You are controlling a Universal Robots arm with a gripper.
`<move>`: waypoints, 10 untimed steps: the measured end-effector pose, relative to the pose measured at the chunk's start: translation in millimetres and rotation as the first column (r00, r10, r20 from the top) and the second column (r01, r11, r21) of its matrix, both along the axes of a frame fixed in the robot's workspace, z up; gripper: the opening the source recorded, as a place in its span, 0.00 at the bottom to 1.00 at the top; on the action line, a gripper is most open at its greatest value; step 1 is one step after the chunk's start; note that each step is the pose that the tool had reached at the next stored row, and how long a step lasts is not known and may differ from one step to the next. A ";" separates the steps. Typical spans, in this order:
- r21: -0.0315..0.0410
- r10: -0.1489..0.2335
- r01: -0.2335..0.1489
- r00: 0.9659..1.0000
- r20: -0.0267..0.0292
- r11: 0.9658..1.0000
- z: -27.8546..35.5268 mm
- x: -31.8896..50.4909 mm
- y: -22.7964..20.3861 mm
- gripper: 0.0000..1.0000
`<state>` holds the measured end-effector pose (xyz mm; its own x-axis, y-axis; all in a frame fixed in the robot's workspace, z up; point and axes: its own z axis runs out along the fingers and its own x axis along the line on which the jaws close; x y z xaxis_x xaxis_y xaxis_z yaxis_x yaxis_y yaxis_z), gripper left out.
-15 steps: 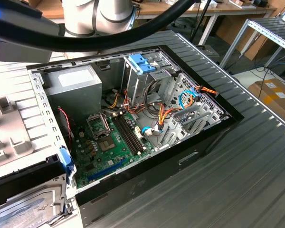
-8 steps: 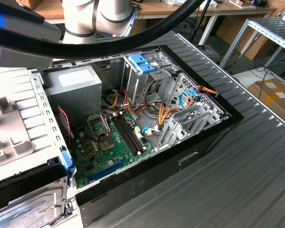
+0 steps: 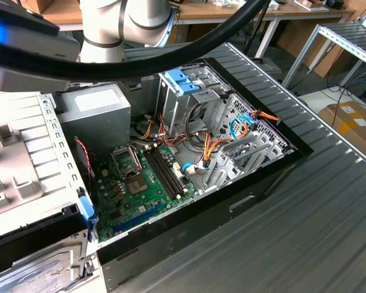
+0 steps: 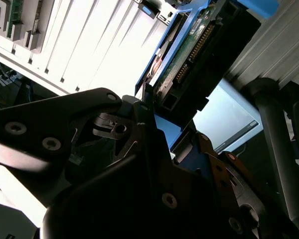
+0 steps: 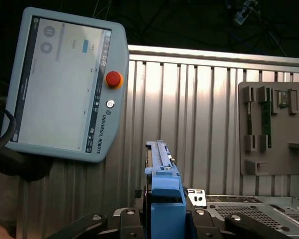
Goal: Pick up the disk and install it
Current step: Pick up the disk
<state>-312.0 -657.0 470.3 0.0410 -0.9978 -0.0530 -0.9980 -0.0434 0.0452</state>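
Exterior view overlooks case point(image 3: 232, 204); both wrist views share disk point(image 5: 164, 199) point(image 4: 189, 55) close-up.

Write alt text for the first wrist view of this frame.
The disk, edge-on with its blue rail facing the camera, sits clamped in the gripper over a ribbed metal table. A grey teach pendant with a red button lies on the table, as does a grey fixture plate.
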 end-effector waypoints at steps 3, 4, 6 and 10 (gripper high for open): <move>0.000 0.000 0.000 1.000 0.000 1.000 -0.3 0.0 -0.7 0.37; 0.000 0.000 0.000 1.000 0.000 1.000 -0.3 0.0 -0.9 0.37; 0.000 0.000 0.000 1.000 0.000 1.000 -0.7 0.0 -1.7 0.37; 0.000 0.000 0.000 1.000 0.000 1.000 -1.0 0.1 -2.7 0.37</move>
<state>-311.9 -659.7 469.3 0.0409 -0.9977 -0.0531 -0.9980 -0.0434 0.0452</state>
